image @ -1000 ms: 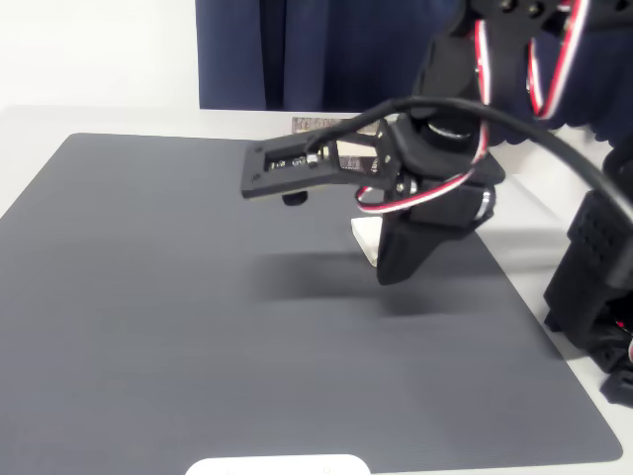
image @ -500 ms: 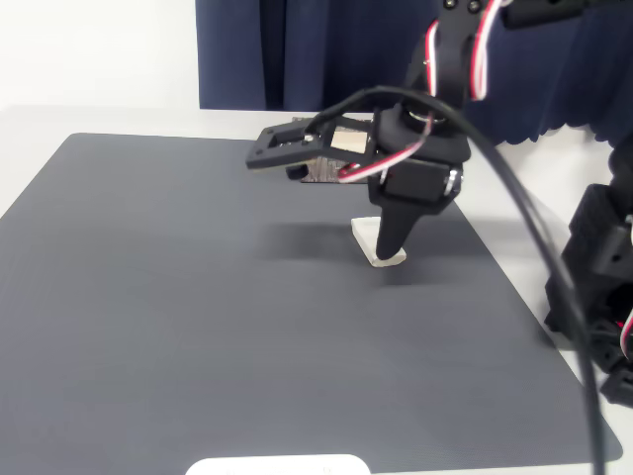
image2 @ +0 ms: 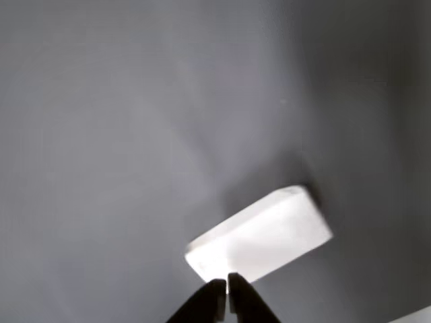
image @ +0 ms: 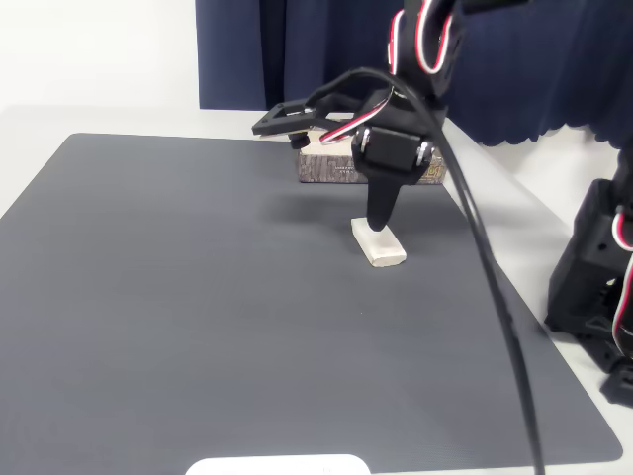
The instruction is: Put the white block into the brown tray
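- White block [image: 379,243] was seen lying flat on the dark grey mat [image: 198,317], right of centre in the fixed view, with nothing gripping it.
- Block was also caught in the wrist view [image2: 259,235], bright and slightly blurred, set at a slant on the mat [image2: 135,134].
- Brown tray [image: 336,168] was placed at the mat's far edge, just behind the block and apart from it; most of it was hidden by the arm [image: 425,49].
- Claw [image: 377,220] was pointed straight down over the block, tip at or just above the block's top face; contact could not be confirmed.
- Claw tips [image2: 225,296] were seen nearly pressed together in the wrist view, only a thin slit left between them, nothing held; claw was judged closed and empty.
- Tips were located at the block's near edge in the wrist view.
- Red, white and black wires [image: 415,40] were seen running along the arm.
- Dark blue curtain [image: 297,49] was hung behind the table [image: 99,114].
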You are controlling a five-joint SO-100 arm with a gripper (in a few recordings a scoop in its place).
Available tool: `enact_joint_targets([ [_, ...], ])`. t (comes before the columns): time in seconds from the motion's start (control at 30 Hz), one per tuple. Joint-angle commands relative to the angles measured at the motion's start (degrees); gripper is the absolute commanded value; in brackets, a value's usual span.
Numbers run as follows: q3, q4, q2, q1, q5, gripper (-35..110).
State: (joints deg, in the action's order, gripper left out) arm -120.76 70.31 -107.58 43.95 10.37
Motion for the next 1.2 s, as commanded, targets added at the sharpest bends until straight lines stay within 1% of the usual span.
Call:
enact_joint_targets([
  [0.0,3.0,0.4,0.5,1.3,0.8,0],
  [0.2,3.3,0.5,1.3,2.4,0.8,0],
  [0.37,2.9,0.5,0.4,3.4,-2.1,0],
  [0.47,1.8,0.6,-0.3,3.9,-10.4,0],
  [0.6,1.4,0.6,-0.9,4.9,-34.2,0],
  [0.67,1.7,0.6,-1.4,4.9,-43.6,0],
  [0.7,1.8,0.7,-1.5,5.0,-46.4,0],
  [0.9,1.9,2.1,-1.5,5.7,-54.9,0],
  [1.03,2.0,5.4,-1.6,5.9,-63.4,0],
  [1.17,2.0,6.4,-1.5,5.8,-64.2,0],
])
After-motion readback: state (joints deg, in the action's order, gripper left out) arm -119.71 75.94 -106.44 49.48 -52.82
